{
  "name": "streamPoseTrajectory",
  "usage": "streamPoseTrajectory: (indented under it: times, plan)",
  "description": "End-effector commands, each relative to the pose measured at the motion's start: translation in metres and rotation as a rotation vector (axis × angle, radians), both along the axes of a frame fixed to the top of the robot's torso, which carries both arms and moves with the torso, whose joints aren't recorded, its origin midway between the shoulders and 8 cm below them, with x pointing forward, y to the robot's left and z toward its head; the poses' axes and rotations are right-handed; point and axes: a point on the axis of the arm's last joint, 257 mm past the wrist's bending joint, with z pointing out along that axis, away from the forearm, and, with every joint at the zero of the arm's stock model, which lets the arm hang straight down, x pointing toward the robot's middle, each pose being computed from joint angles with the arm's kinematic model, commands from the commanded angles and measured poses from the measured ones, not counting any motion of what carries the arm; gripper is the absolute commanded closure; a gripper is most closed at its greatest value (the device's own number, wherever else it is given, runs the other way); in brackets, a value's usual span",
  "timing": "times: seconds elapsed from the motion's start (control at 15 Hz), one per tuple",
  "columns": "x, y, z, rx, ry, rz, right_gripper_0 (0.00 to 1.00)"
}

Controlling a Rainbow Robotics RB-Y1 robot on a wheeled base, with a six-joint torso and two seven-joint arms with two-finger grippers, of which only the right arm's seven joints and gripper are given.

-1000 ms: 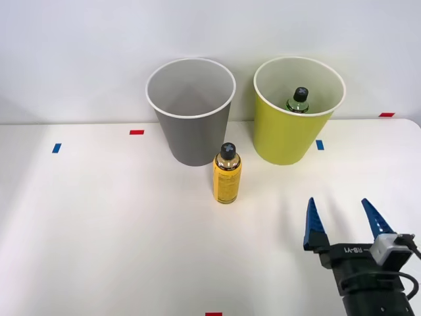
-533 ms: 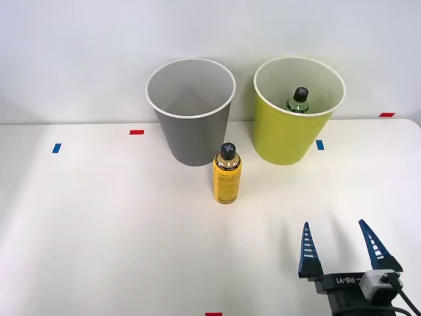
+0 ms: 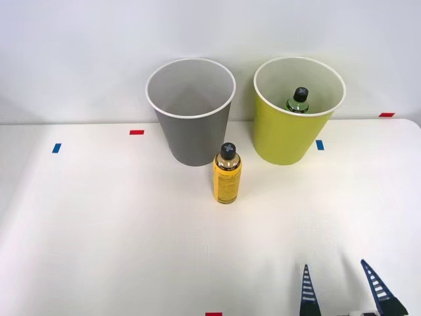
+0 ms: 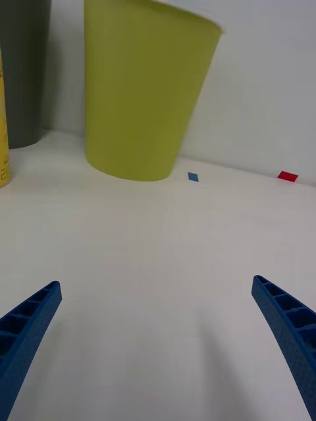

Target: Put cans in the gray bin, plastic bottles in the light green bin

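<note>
The yellow bottle [image 3: 227, 175] with its black cap stands upright on the white table just in front of the gray bin [image 3: 191, 112]; a sliver of it shows at the wrist view's edge [image 4: 3, 131]. To the right stands the light green bin [image 3: 294, 112] [image 4: 145, 85], and the plastic bottle's [image 3: 298, 101] black cap and green neck poke up inside it. My right gripper [image 3: 342, 284] [image 4: 158, 342] is open at the table's near right edge, well in front of both bins, with nothing between its blue fingers.
Small red [image 3: 137, 132] and blue [image 3: 56, 148] tape marks lie on the table [image 3: 105, 230]; a blue one [image 4: 193, 176] and a red one [image 4: 287, 175] sit beside the light green bin. A white wall rises behind the bins.
My right gripper has drawn back toward the near edge, away from the bins, staying open. The two bottles and bins have not moved.
</note>
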Motion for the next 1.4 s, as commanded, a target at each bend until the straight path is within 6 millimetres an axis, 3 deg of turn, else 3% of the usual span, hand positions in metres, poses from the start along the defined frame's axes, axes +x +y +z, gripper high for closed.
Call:
streamPoseTrajectory:
  times: [0.07,0.67,0.8,1.4]
  plan:
    - [-0.017,0.009,-0.015,0.049,0.048,0.046,0.0]
    - [-0.047,0.025,-0.004,0.151,0.033,0.06,0.0]
    - [-0.049,0.033,-0.004,0.166,0.034,0.071,0.0]
    - [-0.05,0.03,-0.003,0.133,0.034,0.075,0.0]
